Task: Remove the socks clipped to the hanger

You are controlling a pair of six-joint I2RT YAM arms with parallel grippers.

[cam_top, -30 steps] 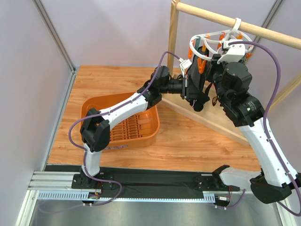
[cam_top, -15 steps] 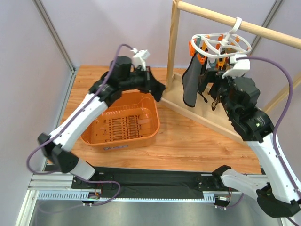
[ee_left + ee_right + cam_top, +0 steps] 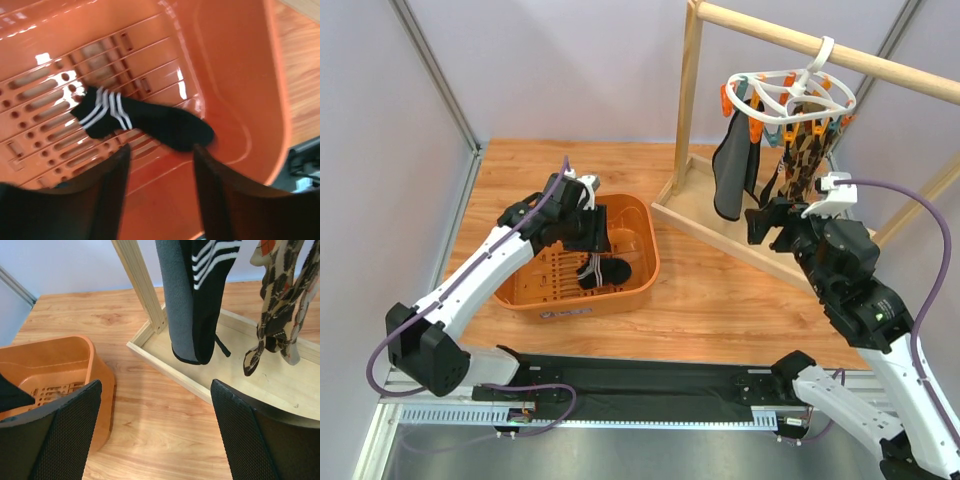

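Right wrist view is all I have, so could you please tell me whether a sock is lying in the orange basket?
Observer: Yes, one black sock with white stripes lies on the slotted floor of the orange basket.
Operator: Thank you. Is anything gripping it?
Observer: No. The left end effector hangs just above it, open, with its fingers apart and not closed on the fabric.
Operator: And what holds up the socks I see hanging?
Observer: They are clipped under a white hanger, whose hook sits over the wooden rail.
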